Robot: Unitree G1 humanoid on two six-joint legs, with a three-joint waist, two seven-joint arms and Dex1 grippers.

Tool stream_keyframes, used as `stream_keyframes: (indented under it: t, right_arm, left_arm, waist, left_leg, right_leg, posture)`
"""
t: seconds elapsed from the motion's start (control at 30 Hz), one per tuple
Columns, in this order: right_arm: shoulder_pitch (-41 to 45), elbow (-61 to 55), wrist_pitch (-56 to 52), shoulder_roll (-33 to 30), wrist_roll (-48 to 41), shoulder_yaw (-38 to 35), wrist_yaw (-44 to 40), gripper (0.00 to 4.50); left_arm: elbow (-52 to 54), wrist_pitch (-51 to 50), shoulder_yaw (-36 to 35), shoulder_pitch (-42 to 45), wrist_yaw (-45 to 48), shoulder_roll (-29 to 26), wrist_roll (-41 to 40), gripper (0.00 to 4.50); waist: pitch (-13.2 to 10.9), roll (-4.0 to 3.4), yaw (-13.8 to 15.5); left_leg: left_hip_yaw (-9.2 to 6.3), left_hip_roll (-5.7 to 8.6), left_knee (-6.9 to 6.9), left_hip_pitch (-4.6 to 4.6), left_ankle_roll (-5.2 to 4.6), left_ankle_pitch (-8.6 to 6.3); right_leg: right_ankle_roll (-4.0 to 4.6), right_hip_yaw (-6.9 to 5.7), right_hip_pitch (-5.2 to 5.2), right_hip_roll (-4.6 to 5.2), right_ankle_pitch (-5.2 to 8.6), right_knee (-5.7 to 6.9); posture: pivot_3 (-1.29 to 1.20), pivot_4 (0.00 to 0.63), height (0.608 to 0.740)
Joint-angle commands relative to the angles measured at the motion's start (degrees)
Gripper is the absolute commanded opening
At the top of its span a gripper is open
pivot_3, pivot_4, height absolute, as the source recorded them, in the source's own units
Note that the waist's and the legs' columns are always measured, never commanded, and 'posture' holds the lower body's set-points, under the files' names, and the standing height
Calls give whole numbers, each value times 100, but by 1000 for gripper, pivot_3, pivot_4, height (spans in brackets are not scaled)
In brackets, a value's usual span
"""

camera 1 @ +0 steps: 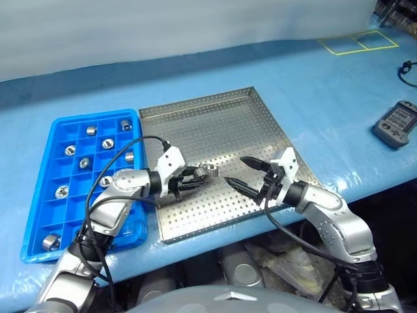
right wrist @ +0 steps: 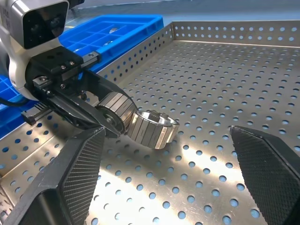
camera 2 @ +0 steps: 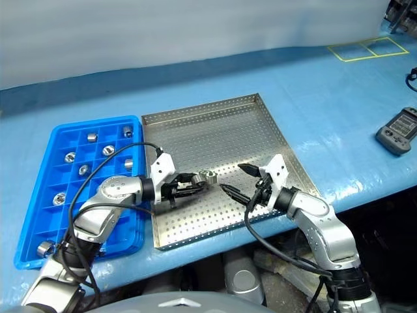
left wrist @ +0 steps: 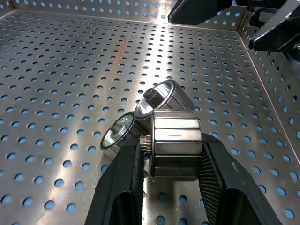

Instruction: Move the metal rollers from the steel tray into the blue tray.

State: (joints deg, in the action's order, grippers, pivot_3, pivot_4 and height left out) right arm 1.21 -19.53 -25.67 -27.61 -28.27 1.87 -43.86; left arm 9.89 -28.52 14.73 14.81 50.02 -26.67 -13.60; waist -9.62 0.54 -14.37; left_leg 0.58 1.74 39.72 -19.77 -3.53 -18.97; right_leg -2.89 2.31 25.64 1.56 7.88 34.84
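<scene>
My left gripper (camera 1: 195,177) is shut on one of the metal rollers (left wrist: 174,146), a shiny faceted cylinder held low over the near left part of the steel tray (camera 1: 215,124). A second roller (right wrist: 153,129) leans against the held one just past the fingertips; I cannot tell whether it rests on the perforated floor. My right gripper (camera 1: 234,171) hovers open a short way to the right of both, fingers pointing at them with nothing between. The blue tray (camera 1: 39,215) lies left of the steel tray, with several rollers (camera 1: 91,130) in its compartments.
A grey handheld device (camera 1: 396,124) lies on the blue table cover at the far right. Yellow tape squares (camera 1: 358,42) mark the far right corner. The table's front edge runs just below both trays. A black cable (camera 1: 130,147) loops over the blue tray.
</scene>
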Motion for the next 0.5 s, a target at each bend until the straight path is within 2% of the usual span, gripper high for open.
stream_keyframes:
  t: [0.03, 0.23, 0.5]
  right_arm:
    - [43, -342, 20, -157, 60, 100, -107, 4500]
    - [356, -611, 310, -472, 1135, 813, 71, 4500]
    - [841, -581, 1004, -576, 2426, 1332, 367, 4500]
  left_arm:
    - [391, 87, -97, 30, -2, -18, -103, 1271]
    - [577, 151, -217, 136, 21, -125, -128, 1271]
    - [947, 97, -372, 387, 79, -295, -272, 1271]
  waist:
    - [0, 0, 8]
    - [0, 1, 9]
    - [-1, 3, 29]
  left_leg:
    - [0, 0, 0, 0, 0, 0]
    - [2, -1, 0, 1, 3, 1]
    - [2, 1, 3, -1, 3, 1]
  right_leg:
    - [0, 0, 0, 1, 0, 0]
    - [0, 0, 2, -2, 0, 1]
    - [-1, -3, 3, -3, 0, 0]
  posture:
    - [-287, 150, 740]
    - [-289, 150, 740]
    - [-288, 150, 740]
